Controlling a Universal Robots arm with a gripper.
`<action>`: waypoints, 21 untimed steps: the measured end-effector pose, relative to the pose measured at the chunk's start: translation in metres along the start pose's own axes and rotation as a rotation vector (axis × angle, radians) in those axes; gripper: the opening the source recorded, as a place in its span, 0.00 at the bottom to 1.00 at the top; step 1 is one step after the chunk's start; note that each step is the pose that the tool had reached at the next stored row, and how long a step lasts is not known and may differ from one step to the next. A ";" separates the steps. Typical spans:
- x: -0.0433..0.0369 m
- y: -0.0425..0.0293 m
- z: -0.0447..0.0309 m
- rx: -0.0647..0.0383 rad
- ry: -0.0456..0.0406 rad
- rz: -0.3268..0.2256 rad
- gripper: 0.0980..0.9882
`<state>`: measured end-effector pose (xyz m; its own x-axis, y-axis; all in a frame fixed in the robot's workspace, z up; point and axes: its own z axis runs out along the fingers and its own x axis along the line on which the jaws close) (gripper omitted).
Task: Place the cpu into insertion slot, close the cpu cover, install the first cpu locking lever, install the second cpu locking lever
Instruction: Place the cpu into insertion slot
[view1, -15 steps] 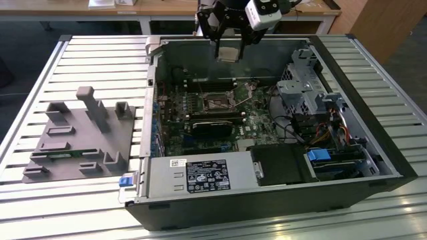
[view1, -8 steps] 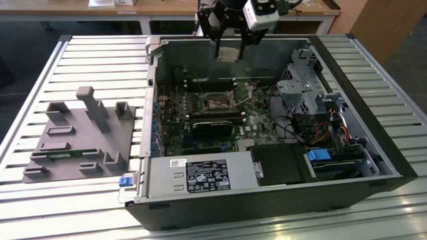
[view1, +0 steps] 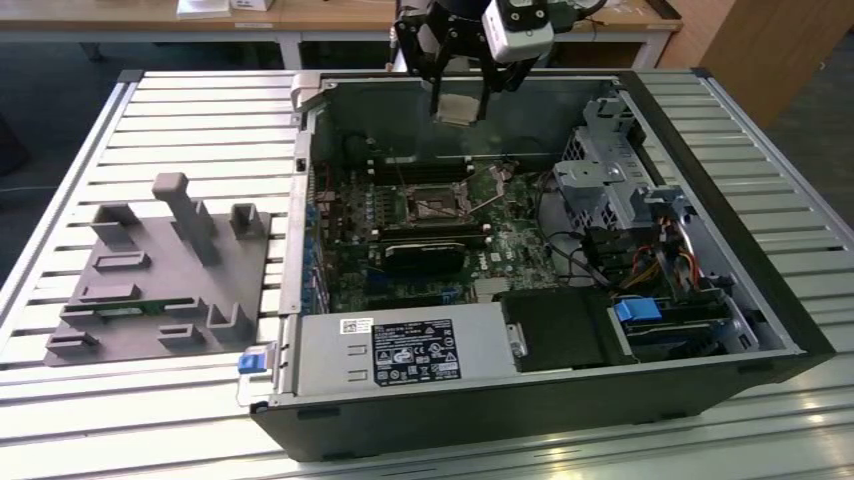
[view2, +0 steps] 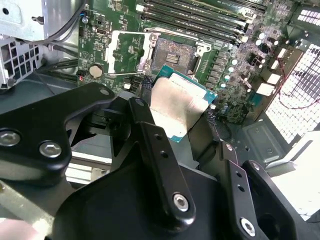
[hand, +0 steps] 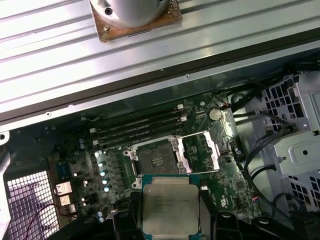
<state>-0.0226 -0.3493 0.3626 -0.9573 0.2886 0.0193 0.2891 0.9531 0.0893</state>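
We find the black two-fingered gripper (view2: 176, 117) clamped on the small flat square cpu (hand: 169, 206), matt silver-grey on top with a green edge, held above and apart from the square dark insertion slot (hand: 155, 161) with its silvery rim; the thin silvery cpu cover (hand: 215, 152), a cut-out frame, stands flipped open beside it. We judge seating needs the chip level, square to the rim, lowered without force; the contact bed looks fine and delicate
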 end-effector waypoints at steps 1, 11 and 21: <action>0.0000 0.0000 0.0000 0.000 -0.0005 0.005 0.50; 0.0000 0.0000 0.0001 -0.001 -0.0055 0.061 0.50; 0.0000 0.0000 0.0003 -0.002 -0.0108 0.121 0.50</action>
<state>-0.0227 -0.3493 0.3623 -0.9152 0.4025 0.0193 0.4026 0.9110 0.0892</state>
